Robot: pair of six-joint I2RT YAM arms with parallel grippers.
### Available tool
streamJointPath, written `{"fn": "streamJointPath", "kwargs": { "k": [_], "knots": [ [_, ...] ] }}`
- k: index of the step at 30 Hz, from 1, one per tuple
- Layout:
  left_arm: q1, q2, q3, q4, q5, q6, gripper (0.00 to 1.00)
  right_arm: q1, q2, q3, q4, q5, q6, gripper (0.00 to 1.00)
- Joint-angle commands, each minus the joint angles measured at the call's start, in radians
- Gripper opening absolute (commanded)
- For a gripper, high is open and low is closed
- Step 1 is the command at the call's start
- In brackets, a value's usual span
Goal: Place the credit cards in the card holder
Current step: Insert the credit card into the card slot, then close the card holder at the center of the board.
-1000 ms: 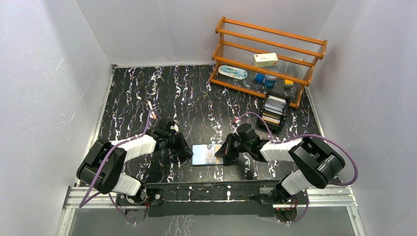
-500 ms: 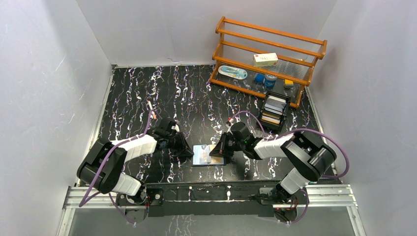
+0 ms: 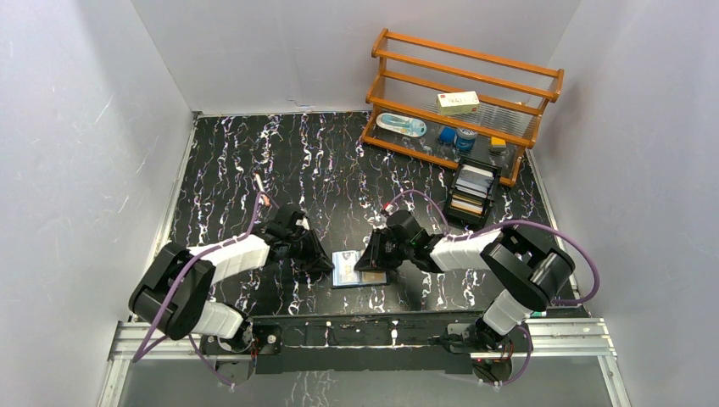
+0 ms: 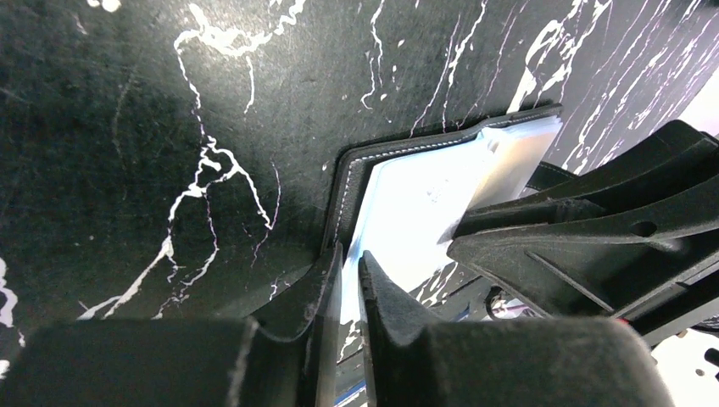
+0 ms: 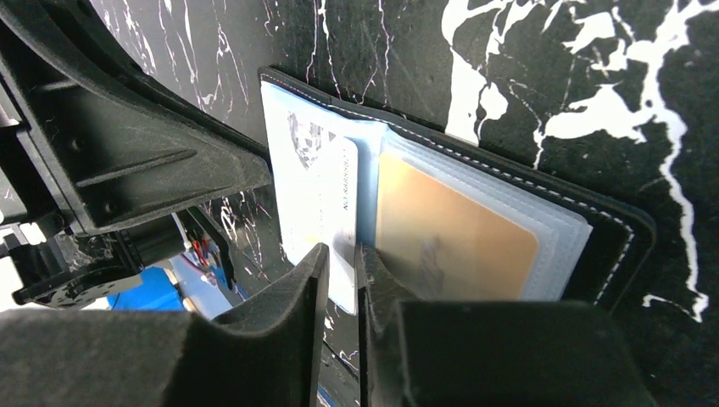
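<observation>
Two grippers meet at the open card holder (image 5: 623,227), lying flat on the black marbled table (image 5: 526,51). The right gripper (image 5: 342,264) is narrow, a white credit card (image 5: 315,191) with its end between the fingers, though I cannot tell if they press it; this card lies over the pale blue pocket (image 5: 284,110), beside a tan card (image 5: 454,242) in clear sleeves (image 5: 561,231). The left gripper (image 4: 349,273) is narrow too, with the edge of the holder's pale blue sleeves between its fingers.

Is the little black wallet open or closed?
Open. The wallet lies spread flat on the table, clear pockets facing up, with a tan card inside one and a white card beside it.
</observation>
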Motion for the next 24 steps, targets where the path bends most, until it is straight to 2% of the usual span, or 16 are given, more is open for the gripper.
{"fn": "streamJointPath", "kwargs": {
  "k": [1,4,10,13,19,24],
  "knots": [
    [-0.007,-0.063,-0.019,-0.041,0.015,-0.01,0.16,0.005,-0.033,0.068,-0.12,0.044,-0.054,0.29],
    [-0.008,-0.09,-0.013,-0.052,0.017,-0.008,0.24,0.005,-0.099,0.107,-0.267,0.089,-0.11,0.38],
    [-0.009,-0.132,-0.011,-0.052,-0.01,0.002,0.41,0.005,-0.212,0.164,-0.477,0.199,-0.187,0.45],
    [-0.008,-0.106,0.002,-0.047,-0.013,0.02,0.44,0.004,-0.257,0.196,-0.575,0.273,-0.227,0.52],
    [-0.008,-0.048,0.031,-0.039,-0.029,0.039,0.5,-0.021,-0.329,0.233,-0.768,0.462,-0.278,0.58],
    [-0.01,0.009,0.04,-0.011,-0.023,0.032,0.52,-0.093,-0.359,0.167,-0.735,0.414,-0.297,0.56]
  ]
}}
